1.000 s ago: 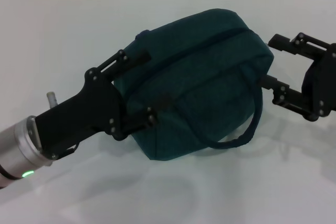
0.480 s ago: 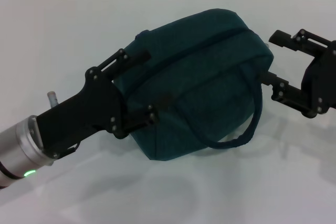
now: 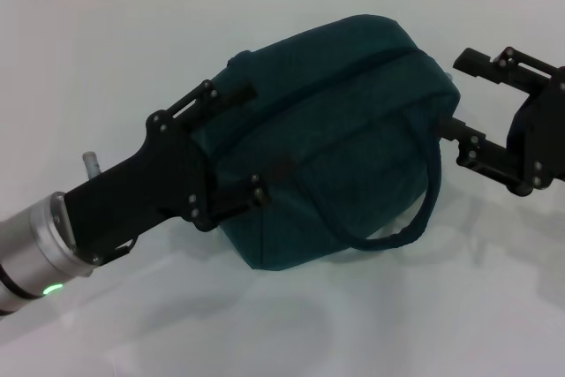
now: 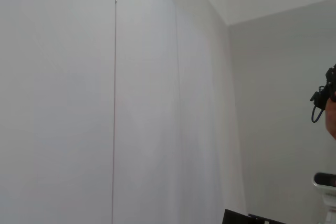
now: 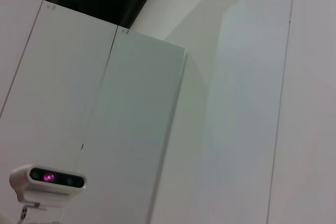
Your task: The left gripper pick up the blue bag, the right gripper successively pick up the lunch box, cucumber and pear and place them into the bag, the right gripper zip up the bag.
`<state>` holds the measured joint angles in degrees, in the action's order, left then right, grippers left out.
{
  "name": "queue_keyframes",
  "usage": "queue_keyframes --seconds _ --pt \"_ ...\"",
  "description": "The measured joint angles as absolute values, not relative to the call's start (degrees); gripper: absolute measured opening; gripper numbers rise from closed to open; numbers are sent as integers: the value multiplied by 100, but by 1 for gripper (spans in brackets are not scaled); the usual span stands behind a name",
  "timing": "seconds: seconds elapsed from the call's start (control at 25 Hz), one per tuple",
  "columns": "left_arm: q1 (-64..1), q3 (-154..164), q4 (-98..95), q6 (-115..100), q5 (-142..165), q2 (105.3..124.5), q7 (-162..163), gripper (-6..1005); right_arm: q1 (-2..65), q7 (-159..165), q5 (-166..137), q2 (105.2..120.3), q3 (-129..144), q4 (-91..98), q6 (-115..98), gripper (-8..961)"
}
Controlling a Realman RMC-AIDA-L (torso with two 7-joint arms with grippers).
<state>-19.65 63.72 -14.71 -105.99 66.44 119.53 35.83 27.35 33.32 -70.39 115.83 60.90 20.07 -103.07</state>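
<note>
Left gripper (image 3: 245, 143), spread at the end of the zipped, bulging bag (image 3: 335, 130) mid-bench, clamps nothing, while the right gripper (image 3: 459, 94), also spread, flanks the far end, so any pull could tip it.

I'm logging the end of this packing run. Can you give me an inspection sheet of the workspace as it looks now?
Surface: white table, bare where visible.
Job's things: blue bag bulging, zip line along its top looks closed, strap hanging at the robot's right; lunch box, cucumber and pear not visible.
Clutter: nothing seen.
Grippers: left gripper open, fingers straddling the bag's end; right gripper open beside the bag's other end.
Cables: nothing seen on the table.
Surroundings: white wall panels; a mounted camera.
</note>
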Motion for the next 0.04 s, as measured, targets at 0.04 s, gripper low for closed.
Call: queue_keyframes --seconds 0.04 --pt "-1964 6372 -1469 -10599 6644 11953 3581 825 2735 3331 -7039 11584 6090 2005 -10295 591"
